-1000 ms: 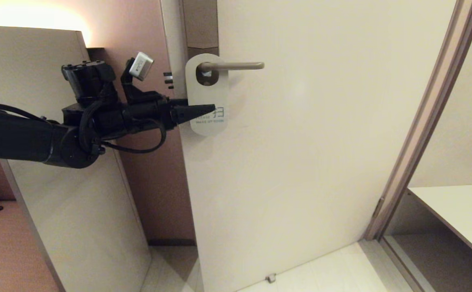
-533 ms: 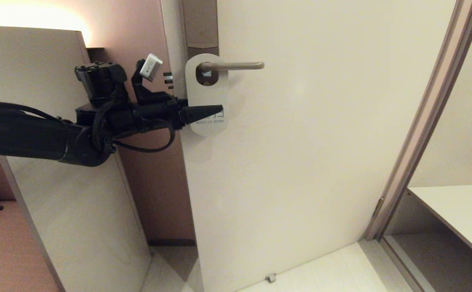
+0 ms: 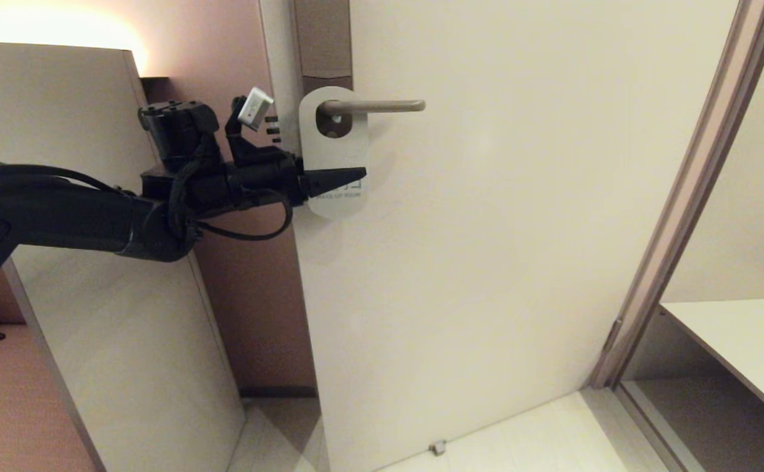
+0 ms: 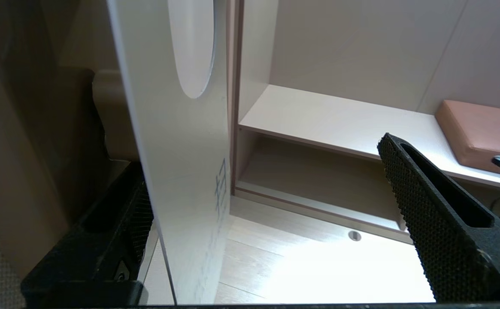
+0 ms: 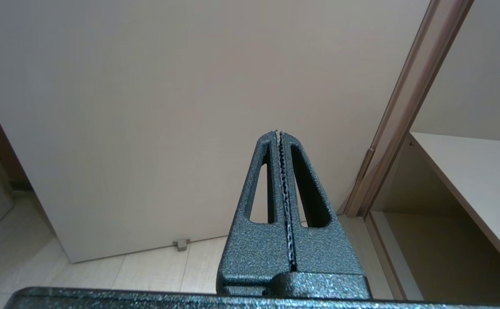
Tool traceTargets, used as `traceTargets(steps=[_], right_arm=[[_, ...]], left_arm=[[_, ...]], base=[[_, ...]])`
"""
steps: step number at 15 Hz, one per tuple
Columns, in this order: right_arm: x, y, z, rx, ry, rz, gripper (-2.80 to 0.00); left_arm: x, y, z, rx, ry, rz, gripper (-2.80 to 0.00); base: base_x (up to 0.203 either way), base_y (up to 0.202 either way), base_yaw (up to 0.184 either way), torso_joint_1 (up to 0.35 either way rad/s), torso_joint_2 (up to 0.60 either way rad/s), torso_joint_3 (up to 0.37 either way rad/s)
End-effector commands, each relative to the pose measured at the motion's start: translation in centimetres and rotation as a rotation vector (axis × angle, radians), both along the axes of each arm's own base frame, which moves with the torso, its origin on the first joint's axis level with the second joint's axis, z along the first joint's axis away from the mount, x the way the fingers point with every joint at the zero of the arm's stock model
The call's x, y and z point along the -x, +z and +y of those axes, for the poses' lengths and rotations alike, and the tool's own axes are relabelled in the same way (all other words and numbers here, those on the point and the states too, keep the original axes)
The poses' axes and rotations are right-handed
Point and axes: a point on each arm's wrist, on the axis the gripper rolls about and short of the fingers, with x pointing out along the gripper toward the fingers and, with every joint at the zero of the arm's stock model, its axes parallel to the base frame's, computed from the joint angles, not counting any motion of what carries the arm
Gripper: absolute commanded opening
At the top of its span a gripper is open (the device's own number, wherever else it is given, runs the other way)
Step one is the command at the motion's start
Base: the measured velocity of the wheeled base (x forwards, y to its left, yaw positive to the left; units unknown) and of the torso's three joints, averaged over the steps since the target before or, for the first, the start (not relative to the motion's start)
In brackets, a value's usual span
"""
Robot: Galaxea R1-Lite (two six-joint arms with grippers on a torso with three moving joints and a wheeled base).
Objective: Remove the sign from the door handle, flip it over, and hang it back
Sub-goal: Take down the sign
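Grasp step: left end effector, jaws spread, straddles the sign's lower part hanging on the door handle; next, close

Left arm: matte black tube w/ looped black cables at wrist, small silver-white camera block at 1 o'clock of it. Left gripper: black, dotted-texture pads, slotted fingers. Right gripper: speckled dark-grey, tapered fingers w/ slots, serrated inner edges.
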Motion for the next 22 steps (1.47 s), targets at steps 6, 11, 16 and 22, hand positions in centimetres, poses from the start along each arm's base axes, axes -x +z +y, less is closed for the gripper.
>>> traceTargets(steps=[6,11,16,22], right_arm=[[-0.01,0.0,0.0,0.001,0.0,0.001,-2.8],[-0.01,0.0,0.0,0.001,0.0,0.001,-2.8],[-0.01,0.0,0.0,0.001,0.0,0.001,-2.8],[-0.01,0.0,0.0,0.001,0.0,0.001,-2.8]], left_arm=[[-0.71,-0.41,-0.21,0.001,-0.005,-0.007,0.0],[-0.8,-0.39,0.05,0.002,0.004,-0.008,0.0],[-0.75,-0.06,0.19,0.005,0.007,-0.012,-2.8],[-0.48,0.46,0.26,0.008,0.007,-0.028,-2.8]], base=[[0.0,0.0,0.0,0.0,0.0,0.0],[0.0,0.0,0.0,0.0,0.0,0.0],[0.0,0.0,0.0,0.0,0.0,0.0],[0.0,0.0,0.0,0.0,0.0,0.0]])
